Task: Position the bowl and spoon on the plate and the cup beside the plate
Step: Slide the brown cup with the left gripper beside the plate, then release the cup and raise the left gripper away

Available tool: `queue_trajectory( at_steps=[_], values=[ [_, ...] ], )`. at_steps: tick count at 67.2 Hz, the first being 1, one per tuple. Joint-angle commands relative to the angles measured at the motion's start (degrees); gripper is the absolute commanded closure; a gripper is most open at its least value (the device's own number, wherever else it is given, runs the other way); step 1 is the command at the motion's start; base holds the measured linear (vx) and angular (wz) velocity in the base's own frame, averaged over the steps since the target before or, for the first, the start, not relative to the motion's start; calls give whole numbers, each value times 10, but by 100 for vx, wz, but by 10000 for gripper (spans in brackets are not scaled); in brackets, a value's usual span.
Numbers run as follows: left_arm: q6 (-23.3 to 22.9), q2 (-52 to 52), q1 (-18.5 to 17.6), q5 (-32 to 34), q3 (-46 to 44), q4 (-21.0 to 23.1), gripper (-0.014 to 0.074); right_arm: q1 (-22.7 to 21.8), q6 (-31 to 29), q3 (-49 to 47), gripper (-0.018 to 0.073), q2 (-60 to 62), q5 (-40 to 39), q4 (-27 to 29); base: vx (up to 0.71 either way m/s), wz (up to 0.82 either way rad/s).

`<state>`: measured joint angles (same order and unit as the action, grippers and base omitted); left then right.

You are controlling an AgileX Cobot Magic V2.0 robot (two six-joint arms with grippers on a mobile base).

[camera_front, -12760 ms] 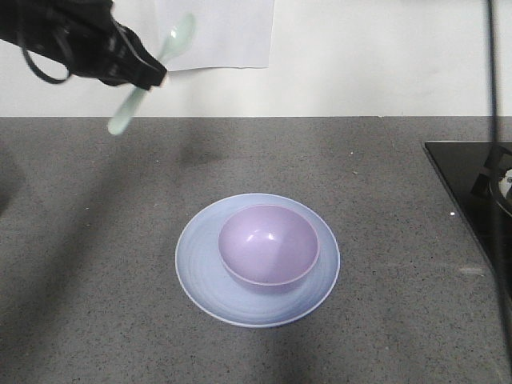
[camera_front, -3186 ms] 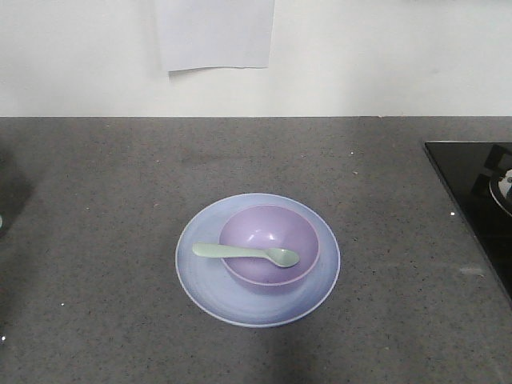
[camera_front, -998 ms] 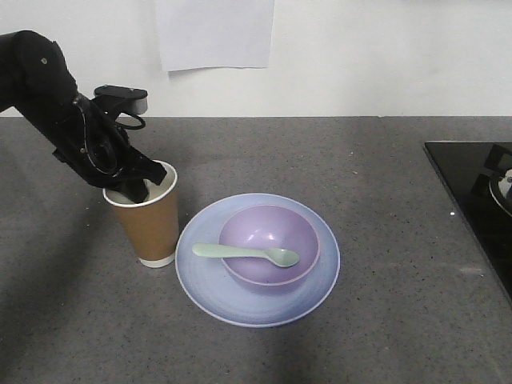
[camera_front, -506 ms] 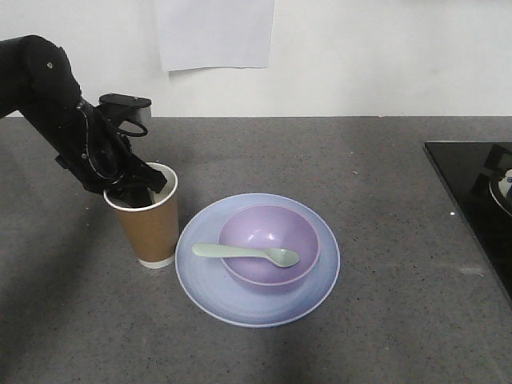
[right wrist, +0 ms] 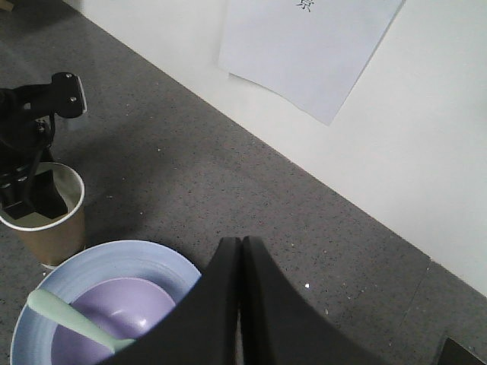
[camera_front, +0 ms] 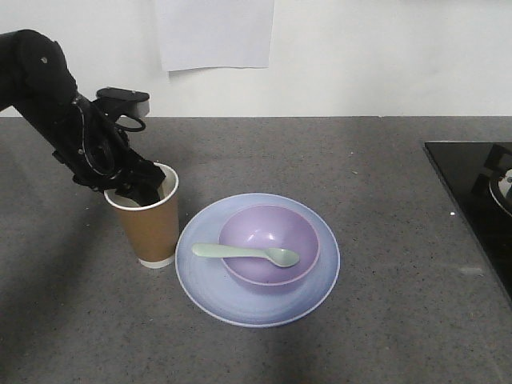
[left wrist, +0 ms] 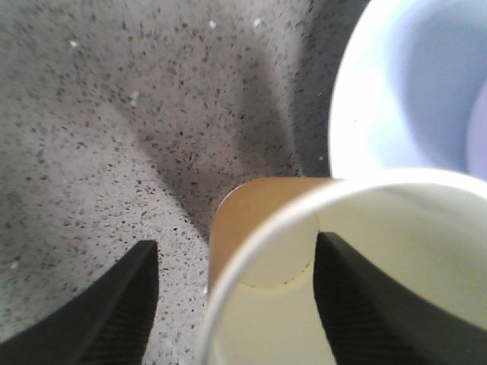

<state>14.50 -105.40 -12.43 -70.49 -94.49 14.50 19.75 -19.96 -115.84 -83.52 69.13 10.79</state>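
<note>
The left gripper (camera_front: 138, 190) straddles the rim of the cup (camera_front: 149, 224), one finger down inside the white interior and the other outside the brown wall; in the left wrist view the two dark fingers (left wrist: 129, 300) stand apart with the cup wall between them but not visibly pressed against it, so the hold reads as let go, or very nearly so, rather than clamped. The cup stands upright on the counter (camera_front: 384, 240) directly beneath this gripper, its axis vertical, its base just beside the near edge of the plate (camera_front: 208, 284), which lies to the side of the fingers away from the arm. The bowl (camera_front: 270, 240) sits in the plate further out that same way, and the spoon (camera_front: 244, 253) rests across the bowl's rim, handle pointing back toward the cup. The right gripper (right wrist: 241, 304) hangs pressed closed and empty, above and to the right of the plate, well apart from the cup, so the left arm is the only one placed to act here. Everything seems arranged; what likely remains is a straight upward lift, along the cup's own axis, since any sideways drift of the inner finger could tip the cup toward the plate
</note>
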Motion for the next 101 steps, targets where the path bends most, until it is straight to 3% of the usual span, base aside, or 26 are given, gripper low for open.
queue_trajectory(
  at_steps=[1,20,29,34,43,62,76,101],
  values=[
    [0,43,-4,11,-33,12,156,0,-6,-13,570,13,-36,4,0,0],
    [-15,71,-4,-13,-138,10,165,0,-6,-13,570,13,-33,4,0,0],
    [-16,85,-4,-10,-192,-13,209,0,-6,-13,570,13,-34,3,0,0],
    [-16,99,-4,4,-216,-35,288,0,-6,-13,570,13,-36,4,0,0],
    [-14,143,-4,93,-223,-58,610,0,-5,-13,570,20,-57,5,0,0],
    [-15,190,-4,202,-222,-31,604,0,-2,-13,566,29,-95,2,0,0],
    [-15,188,-4,201,-222,-31,604,0,-2,-13,566,34,-147,2,0,0],
    [-15,188,-4,201,-222,-31,604,0,-2,-13,566,34,-137,2,0,0]
  ],
)
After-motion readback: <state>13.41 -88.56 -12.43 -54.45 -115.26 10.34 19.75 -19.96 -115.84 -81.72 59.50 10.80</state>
